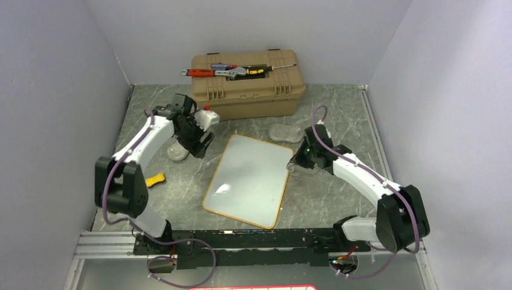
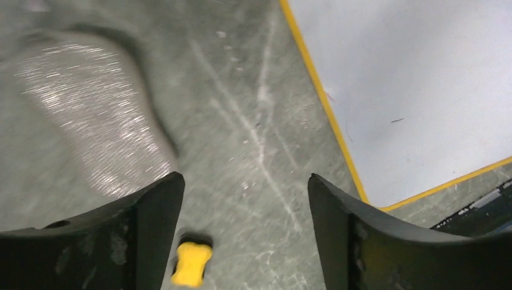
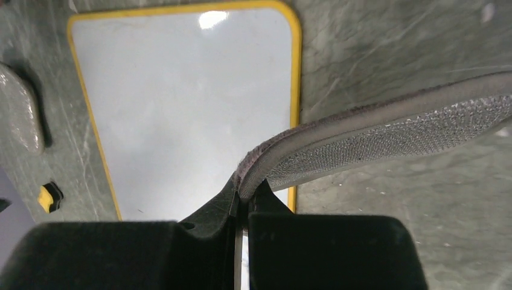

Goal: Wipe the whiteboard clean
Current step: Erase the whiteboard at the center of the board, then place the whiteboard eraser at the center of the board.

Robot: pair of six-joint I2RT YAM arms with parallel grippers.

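The whiteboard (image 1: pixel 249 178) lies flat mid-table between the arms. At its right edge the right gripper (image 3: pixel 241 199) pinches a grey felt pad (image 3: pixel 386 136). The left gripper (image 2: pixel 241 187) hangs spread over the table left of the board; a tan toolbox (image 1: pixel 247 90) stands behind

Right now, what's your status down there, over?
Left gripper open, empty, beside the whiteboard. Right gripper shut on grey pad. Board looks almost clean, faint specks only. Nothing in the way.
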